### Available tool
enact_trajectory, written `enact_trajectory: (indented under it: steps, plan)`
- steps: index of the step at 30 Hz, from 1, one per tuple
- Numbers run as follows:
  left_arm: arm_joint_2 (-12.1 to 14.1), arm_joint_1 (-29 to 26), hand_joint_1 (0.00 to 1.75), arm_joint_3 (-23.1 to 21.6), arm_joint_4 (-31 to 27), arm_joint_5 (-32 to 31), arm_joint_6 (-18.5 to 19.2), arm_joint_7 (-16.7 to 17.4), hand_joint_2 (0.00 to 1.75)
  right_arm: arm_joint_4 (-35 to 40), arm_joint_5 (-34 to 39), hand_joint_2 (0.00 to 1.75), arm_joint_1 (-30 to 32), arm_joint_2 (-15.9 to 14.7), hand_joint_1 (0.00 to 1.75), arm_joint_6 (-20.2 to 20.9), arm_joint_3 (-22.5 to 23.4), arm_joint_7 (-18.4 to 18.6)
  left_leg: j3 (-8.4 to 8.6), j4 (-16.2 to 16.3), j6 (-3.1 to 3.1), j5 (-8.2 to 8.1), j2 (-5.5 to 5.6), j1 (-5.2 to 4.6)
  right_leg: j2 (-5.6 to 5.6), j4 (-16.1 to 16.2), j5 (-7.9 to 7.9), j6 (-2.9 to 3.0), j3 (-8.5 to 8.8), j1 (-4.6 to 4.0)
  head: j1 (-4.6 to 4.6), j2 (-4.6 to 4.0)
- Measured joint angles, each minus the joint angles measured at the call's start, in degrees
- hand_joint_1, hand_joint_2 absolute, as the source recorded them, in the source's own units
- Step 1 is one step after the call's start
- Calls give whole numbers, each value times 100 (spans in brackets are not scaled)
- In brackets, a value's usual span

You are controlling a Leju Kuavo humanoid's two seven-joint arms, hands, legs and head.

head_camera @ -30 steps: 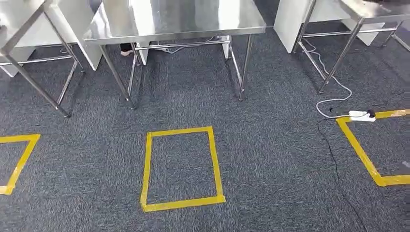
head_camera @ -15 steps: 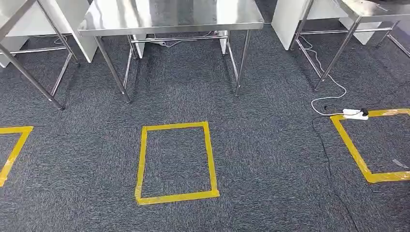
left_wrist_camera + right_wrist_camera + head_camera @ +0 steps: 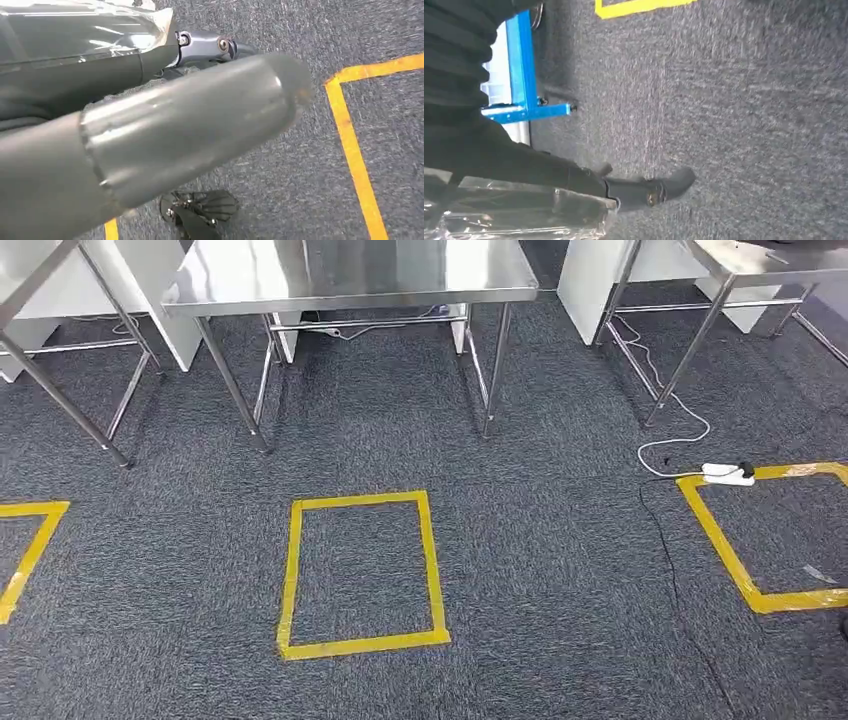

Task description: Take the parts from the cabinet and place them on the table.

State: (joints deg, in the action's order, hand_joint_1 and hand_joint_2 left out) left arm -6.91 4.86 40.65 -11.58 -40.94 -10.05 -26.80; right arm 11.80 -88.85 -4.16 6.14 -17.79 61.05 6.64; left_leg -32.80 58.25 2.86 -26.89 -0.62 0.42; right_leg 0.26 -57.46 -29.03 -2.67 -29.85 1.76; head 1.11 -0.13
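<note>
Tables: three stainless steel tables; the middle one (image 3: 350, 275) at 12 o'clock, one (image 3: 30, 280) at 10, one (image 3: 770, 255) at 2.
Floor marks: three yellow tape rectangles on grey carpet (image 3: 560, 540); a whole one (image 3: 362, 573) at centre, a partial one (image 3: 25, 550) at 9, another (image 3: 760, 535) at 3.
Power strip: one, white (image 3: 727, 475), touching the 3 o'clock rectangle's corner, with its white cord (image 3: 668, 445) looping towards the 2 o'clock table.
Parts: none in view; the clear wrap is on the robot's own hands.
Left hand (image 3: 150, 145): open, empty.
Right hand (image 3: 639, 192): open, empty.
Blue frame: one (image 3: 521, 75).
</note>
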Motion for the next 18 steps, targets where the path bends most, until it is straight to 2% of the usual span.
enact_trajectory:
  steps: [1,2,3,8,11,13,18]
  plan:
    - [-4,-1,0,2,0,-2,-4,0,0,0,0,0,0,0,0,0,0,0,-4,-4,5,39,5,17,0,-2,5,20,-4,-18,-11,0]
    - [-9,-1,0,13,0,-2,-9,0,0,2,0,0,-2,0,0,0,0,0,-5,-15,-16,51,8,28,-2,-2,16,38,-12,-35,-9,0]
    - [-13,-1,0,22,0,-4,-13,0,0,0,4,0,-4,-7,0,11,0,-2,-4,-31,-66,82,8,35,-3,-3,22,52,-16,-47,-7,0]
    - [-15,-2,0,28,0,-13,-15,0,0,0,0,0,-2,-7,0,116,0,-11,-15,-65,-150,136,15,39,-6,-12,46,92,-18,-73,-7,0]
    - [-17,-1,0,31,0,-15,-15,0,0,2,-28,0,-1,-7,0,136,-2,-11,-19,-65,-165,133,14,37,-6,-13,46,92,-25,-87,-9,0]
    - [-20,-1,0,31,0,-15,-15,0,0,0,-28,0,-4,-9,0,136,-2,-11,-20,-65,-208,128,14,37,-6,-13,45,93,-27,-86,-9,0]
    - [-22,-1,0,33,0,-20,-17,0,0,0,-17,0,-4,-9,0,201,-2,-31,-26,-64,-224,115,14,15,-7,-9,42,94,-76,-81,-11,0]
